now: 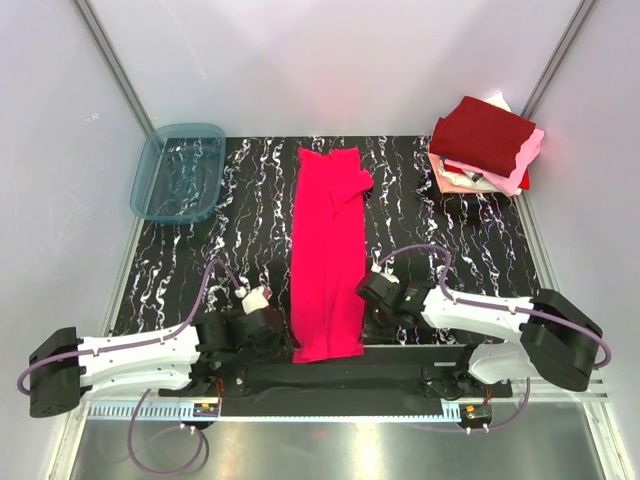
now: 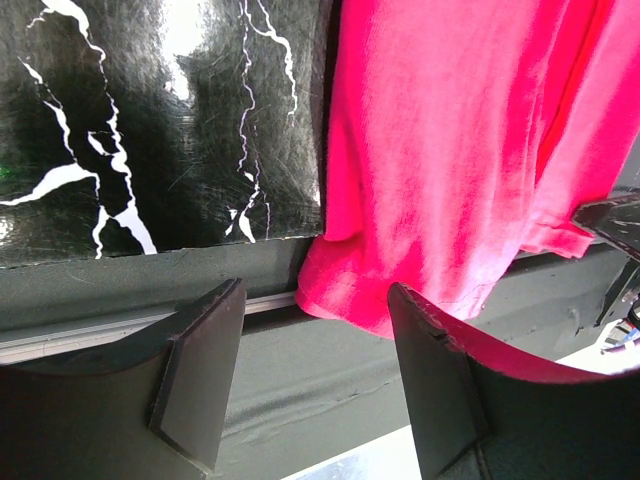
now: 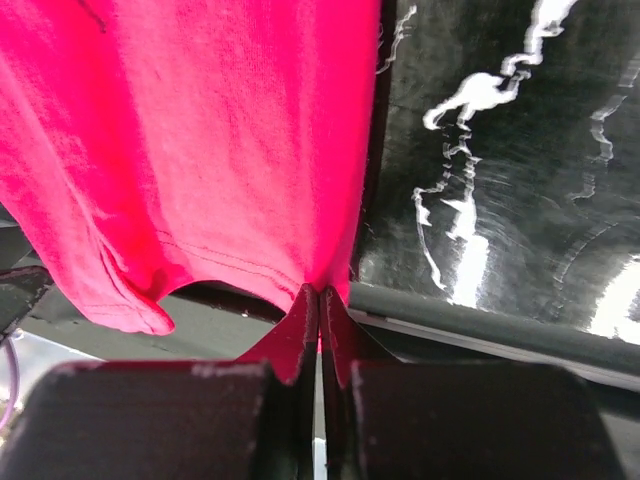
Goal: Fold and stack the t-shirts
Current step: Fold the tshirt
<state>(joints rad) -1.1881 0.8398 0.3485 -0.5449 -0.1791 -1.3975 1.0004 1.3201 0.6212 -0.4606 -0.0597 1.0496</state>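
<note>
Black marbled tabletop (image 1: 250, 230) carries a bright pinkish-red t-shirt (image 1: 328, 250), folded into a long strip at centre. The right gripper (image 3: 320, 320) pinches its near hem at 5 o'clock. The left gripper (image 2: 315, 300) gapes wide beside the hem at 7 o'clock. A stack of other t-shirts (image 1: 485, 140) sits at 2 o'clock.

No writing, number or brand can be read. Print is perhaps carried by two small tags (image 1: 207, 408), unreadably tiny.
</note>
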